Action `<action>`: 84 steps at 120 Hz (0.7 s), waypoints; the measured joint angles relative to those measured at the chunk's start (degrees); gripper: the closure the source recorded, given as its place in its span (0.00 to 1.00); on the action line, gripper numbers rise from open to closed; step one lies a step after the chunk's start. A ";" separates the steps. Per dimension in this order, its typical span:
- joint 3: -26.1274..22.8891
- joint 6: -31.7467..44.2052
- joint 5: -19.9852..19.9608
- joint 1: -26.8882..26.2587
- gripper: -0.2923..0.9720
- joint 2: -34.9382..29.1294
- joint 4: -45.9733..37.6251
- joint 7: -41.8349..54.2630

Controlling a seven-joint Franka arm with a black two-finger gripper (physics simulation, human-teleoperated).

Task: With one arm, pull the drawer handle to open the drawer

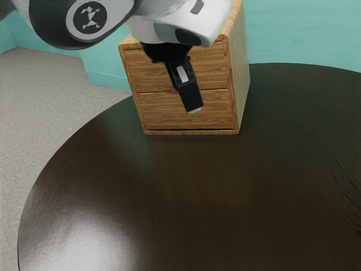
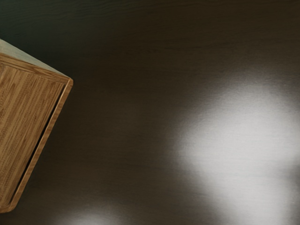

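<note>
**Position.** The light-oak wooden drawer cabinet (image 1: 217, 110) stands on the far part of the dark, glossy round worktop (image 1: 197, 197). It presents two fronts, the upper drawer front (image 1: 211, 68) and the lower drawer front (image 1: 217, 107). Both sit flush with the carcass, so treat both drawers as shut. In the wrist view one corner of the drawer cabinet (image 2: 28, 126) lies close beside the hand, with bare worktop (image 2: 164, 93) beyond it.

**Claw.** The black two-finger claw (image 1: 193, 106) hangs in front of the cabinet from the white and dark-grey arm (image 1: 113, 17). It slants downward across the seam between the two fronts, and its tip lies over the lower one. You cannot tell from either view whether it is spread or pressed together, nor whether it touches the wood.

**Handle.** No handle can be made out on the exposed wood. It may lie behind the claw, so confirm its location before closing.

**Handling notes (judgement).**
- The wood is rigid and will not give under grip pressure, so expect no cushioning if you misalign.
- Take hold at the middle of the handle, with contact on two opposite sides.
- Pull straight out along the drawer's travel, because an angled pull is likely to bind the drawer in its slot.
- The cabinet looks small and rests free on a polished surface — the whole box may slide toward you instead of the drawer opening. Apply the pull gradually and watch the base edge for creep.
</note>
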 joint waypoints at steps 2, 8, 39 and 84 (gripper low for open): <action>0.03 0.19 0.02 0.36 0.23 0.01 -0.02 0.34; 0.14 0.66 0.00 1.86 0.23 0.09 -0.15 1.29; 0.60 1.93 -2.64 9.85 0.23 0.25 -1.73 5.26; 1.51 3.09 -3.55 8.87 0.23 3.11 -6.28 12.45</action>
